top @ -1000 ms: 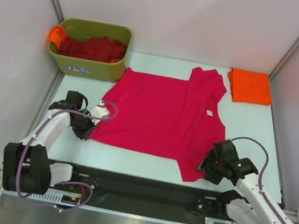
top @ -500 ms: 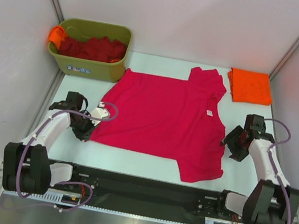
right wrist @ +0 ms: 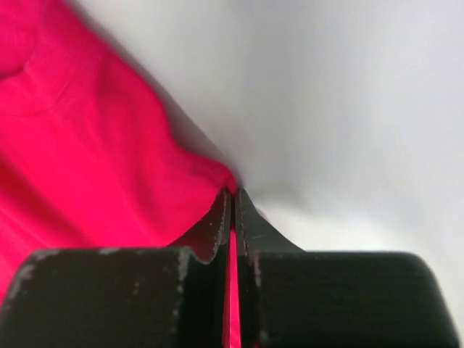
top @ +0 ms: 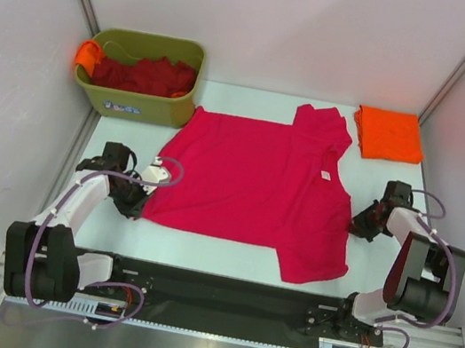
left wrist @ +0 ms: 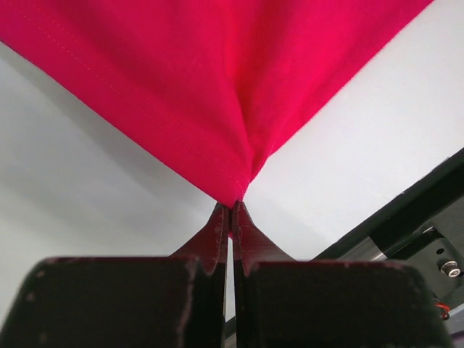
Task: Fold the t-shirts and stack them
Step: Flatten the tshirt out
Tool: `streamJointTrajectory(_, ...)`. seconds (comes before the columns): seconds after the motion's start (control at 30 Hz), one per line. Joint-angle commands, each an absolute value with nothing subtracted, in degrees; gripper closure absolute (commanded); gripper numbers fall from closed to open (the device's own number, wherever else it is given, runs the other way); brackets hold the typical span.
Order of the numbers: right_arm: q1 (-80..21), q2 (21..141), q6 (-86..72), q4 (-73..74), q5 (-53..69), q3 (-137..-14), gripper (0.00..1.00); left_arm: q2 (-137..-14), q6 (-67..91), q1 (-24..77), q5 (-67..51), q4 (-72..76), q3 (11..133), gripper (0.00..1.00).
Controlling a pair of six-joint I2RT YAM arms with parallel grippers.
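my left gripper (left wrist: 230, 212) is pinched fully shut on a near corner of the crimson-pink t-shirt (top: 253, 182), and the hem puckers to a point right at my tips. my right gripper (right wrist: 232, 197) is closed tight too, on the shirt's right-hand edge, with a sliver of pink cloth showing in the slit between the fingers. the shirt lies spread flat across the middle of the table (top: 378, 267), between my two arms, collar end toward my right. its small white neck label (top: 326, 175) faces up, but any print on it is too small to read. only the top view shows the rest. a folded orange t-shirt (top: 388, 134) sits at the far right corner, apart from the pink one. an olive-green bin (top: 171, 111) at far left holds dark red t-shirts (top: 146, 75), with an orange cloth (top: 85, 53) draped over its left rim. a sticker (top: 123, 107) on the bin's front is unreadable. my wrist views show only cloth, tabletop and a bit of black rail, with my fingers cut off at the bottom edge.
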State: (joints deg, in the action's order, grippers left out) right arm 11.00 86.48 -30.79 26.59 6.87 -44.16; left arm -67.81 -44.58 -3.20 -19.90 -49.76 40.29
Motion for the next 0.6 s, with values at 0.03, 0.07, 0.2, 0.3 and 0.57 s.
streamJointTrajectory(0.03, 18.08, 81.49, -34.80, 24.87, 6.06, -36.85, 1.00, -66.53, -43.95, -3.51, -23.73, -49.31, 41.66, 1.00)
streamJointTrajectory(0.07, 19.15, 78.52, -35.33, 25.48, 6.33, -35.61, 1.00, -66.62, -43.68, -3.34, -24.17, -49.39, 41.49, 1.00)
streamJointTrajectory(0.2, 24.33, 71.12, -38.75, 28.29, 5.37, -30.95, 1.00, -67.23, -43.33, -2.46, -26.71, -50.01, 40.78, 1.00)
streamJointTrajectory(0.3, 30.03, 64.89, -40.43, 29.27, 5.62, -27.26, 1.00, -67.41, -43.42, -0.88, -28.65, -50.27, 40.17, 1.00)
streamJointTrajectory(0.57, 32.61, 66.44, -35.60, 27.87, 8.17, -29.17, 0.96, -68.20, -45.44, -0.44, -30.06, -51.59, 39.73, 1.00)
